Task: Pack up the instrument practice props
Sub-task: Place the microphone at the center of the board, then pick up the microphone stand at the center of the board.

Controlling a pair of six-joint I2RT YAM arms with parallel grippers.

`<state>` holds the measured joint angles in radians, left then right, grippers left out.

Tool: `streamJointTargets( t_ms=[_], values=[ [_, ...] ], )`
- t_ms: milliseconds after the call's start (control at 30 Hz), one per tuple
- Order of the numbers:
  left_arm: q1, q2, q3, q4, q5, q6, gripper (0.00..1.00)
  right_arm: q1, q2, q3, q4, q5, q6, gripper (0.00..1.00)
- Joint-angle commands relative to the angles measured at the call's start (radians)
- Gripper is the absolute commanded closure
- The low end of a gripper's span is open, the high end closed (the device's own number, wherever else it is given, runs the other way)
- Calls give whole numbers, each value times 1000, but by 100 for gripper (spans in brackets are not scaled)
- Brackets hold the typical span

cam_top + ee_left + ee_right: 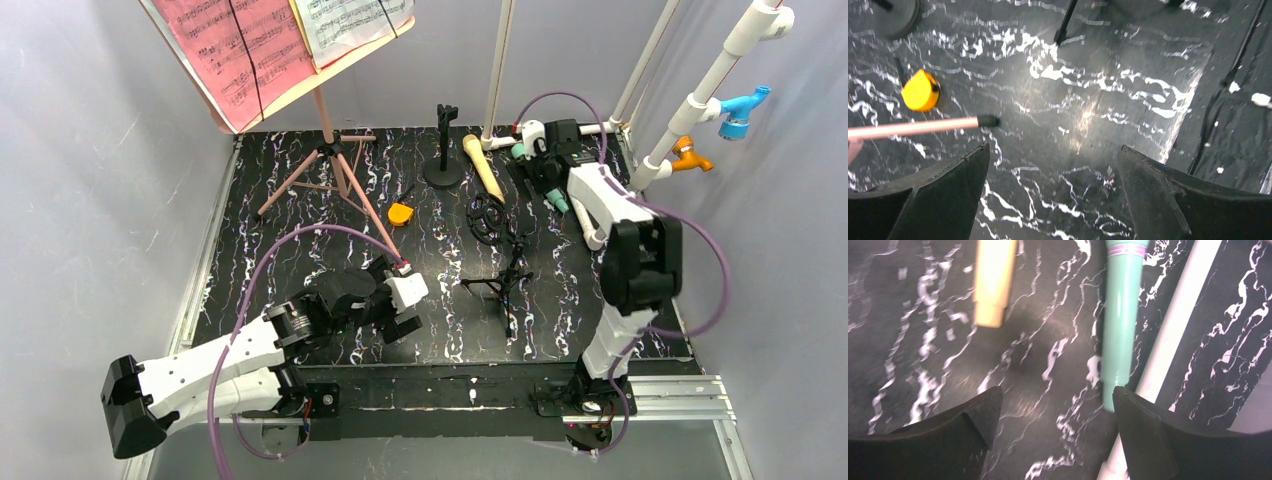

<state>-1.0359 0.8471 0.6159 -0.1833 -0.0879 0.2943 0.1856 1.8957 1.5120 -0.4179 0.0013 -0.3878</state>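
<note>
The pink music board [240, 70] stands on pink tripod legs [335, 170] at the back left and carries a pink sheet [225, 45] and a white sheet [345, 22]. A beige microphone [483, 167] [993, 280] and a teal microphone [557, 203] [1120, 315] lie at the back right. My right gripper [545, 168] [1057, 401] hovers open over the mat there, with the teal microphone's end beside its right fingertip and nothing between the jaws. My left gripper [398, 298] [1053, 156] is open and empty near one pink leg's black tip [988, 120].
A black microphone stand [443, 150], a black coil [487, 220] and a black tripod [505, 275] sit mid-table. An orange tape measure [401, 214] [920, 90] lies by the pink leg. The white pipe frame [690, 100] [1173, 340] runs beside the teal microphone.
</note>
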Motion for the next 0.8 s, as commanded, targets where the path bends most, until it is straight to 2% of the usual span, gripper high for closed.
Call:
streamJointTargets(
  t_ms=[0,133,200,400,767],
  values=[
    [10,35,56,84,117,59,2,-1,-217,-151,-20,-145,-5,10],
    [14,53,7,96,134,104,2,-5,-388,-324,-36,-228,-49,10],
    [13,60,25,25,148,140,2,-16,-464,-405,-41,-258,-72,9],
    [12,52,46,-38,51,190,2,-79,-673,-614,-45,-372,-100,9],
    [13,45,62,-75,80,192,2,-248,-898,-818,3,-618,-74,9]
  ],
)
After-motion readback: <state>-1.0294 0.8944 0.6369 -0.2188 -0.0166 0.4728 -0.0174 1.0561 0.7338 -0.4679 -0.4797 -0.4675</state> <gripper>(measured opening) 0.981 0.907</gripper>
